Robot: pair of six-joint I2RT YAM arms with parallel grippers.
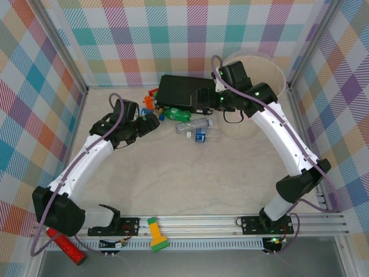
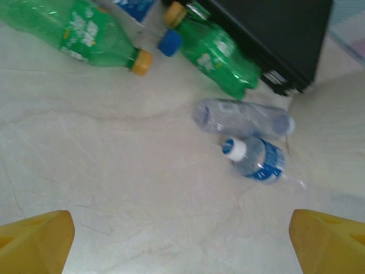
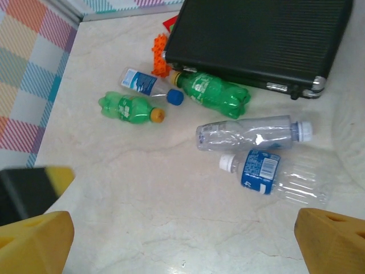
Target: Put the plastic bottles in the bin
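Observation:
Several plastic bottles lie on the table in front of the black case. In the left wrist view they are two green ones (image 2: 85, 31) (image 2: 219, 57), a clear one (image 2: 242, 117) and two blue-labelled ones (image 2: 259, 160). The right wrist view shows the same five bottles. My left gripper (image 2: 182, 240) (image 1: 149, 122) is open to the left of the bottles, with bare table between its yellow fingers (image 2: 37, 240). My right gripper (image 3: 182, 245) (image 1: 214, 103) hangs open high over the bottles, beside the bin (image 1: 282, 72) at the back right.
A flat black case (image 1: 184, 95) lies behind the bottles, with an orange toy (image 3: 159, 54) at its left end. A red glittery cylinder (image 1: 66, 245) and a yellow-green flashlight (image 1: 154, 234) lie at the near edge. Checked walls close in the table.

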